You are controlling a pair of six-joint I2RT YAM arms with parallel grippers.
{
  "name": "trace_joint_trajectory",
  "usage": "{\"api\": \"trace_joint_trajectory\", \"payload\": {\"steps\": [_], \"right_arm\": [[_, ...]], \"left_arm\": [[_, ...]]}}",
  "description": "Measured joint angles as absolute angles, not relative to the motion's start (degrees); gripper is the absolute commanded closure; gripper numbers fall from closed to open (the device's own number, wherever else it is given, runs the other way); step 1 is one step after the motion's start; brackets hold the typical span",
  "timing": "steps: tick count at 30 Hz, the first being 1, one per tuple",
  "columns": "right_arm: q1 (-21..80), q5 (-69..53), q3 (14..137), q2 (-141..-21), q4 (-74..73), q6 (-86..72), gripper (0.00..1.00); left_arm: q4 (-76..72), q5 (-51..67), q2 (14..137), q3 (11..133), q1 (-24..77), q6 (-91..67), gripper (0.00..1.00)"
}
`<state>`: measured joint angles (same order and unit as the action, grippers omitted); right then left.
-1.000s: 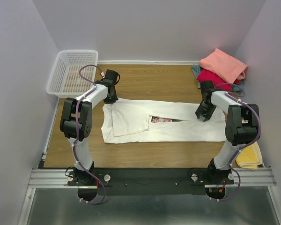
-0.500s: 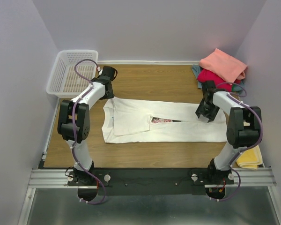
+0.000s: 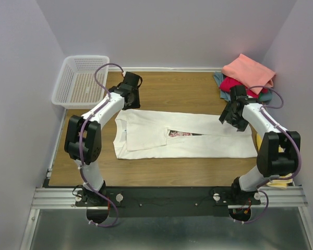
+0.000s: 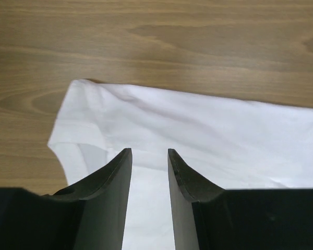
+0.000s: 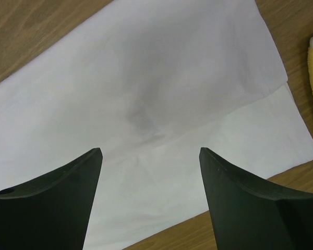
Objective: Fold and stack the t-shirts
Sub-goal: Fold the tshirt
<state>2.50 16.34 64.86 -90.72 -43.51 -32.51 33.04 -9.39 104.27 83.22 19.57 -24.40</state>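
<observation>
Claws both standing apart and empty, left claw [image 4: 148,151] by one end and right claw [image 5: 150,151] over the other, we are hovering above the white t-shirt [image 3: 198,136], lying folded lengthwise on the counter [image 3: 167,88], with cross-folds and stacking onto the far-right folded pile [image 3: 248,73] left.

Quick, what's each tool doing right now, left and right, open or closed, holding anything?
Left tool: open, holding nothing, over the white t-shirt.
Right tool: wide open, holding nothing, over the same shirt.
</observation>
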Motion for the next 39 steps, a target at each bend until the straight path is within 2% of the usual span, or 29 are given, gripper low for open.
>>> {"api": "trace_joint_trajectory", "payload": {"steps": [7,14,19,29,39], "right_arm": [[2.50,16.34,64.84,-89.93,-44.14,-32.97,0.18],[2.50,16.27,64.75,-89.03,-44.69,-33.54,0.19],[2.50,16.23,64.75,-88.99,-44.77,-33.82,0.20],[2.50,16.23,64.75,-88.29,-45.10,-34.46,0.20],[2.50,16.21,65.87,-88.47,-45.58,-34.46,0.20]], "left_arm": [[32.45,-6.26,104.01,77.69,25.17,-26.68,0.59],[32.51,-4.38,103.98,71.33,24.80,-28.67,0.60],[32.64,-4.14,104.75,71.55,24.73,-29.50,0.64],[35.90,-5.04,113.06,79.94,24.03,-30.55,0.68],[40.49,-7.18,124.46,97.71,17.80,-30.22,0.69]]}}
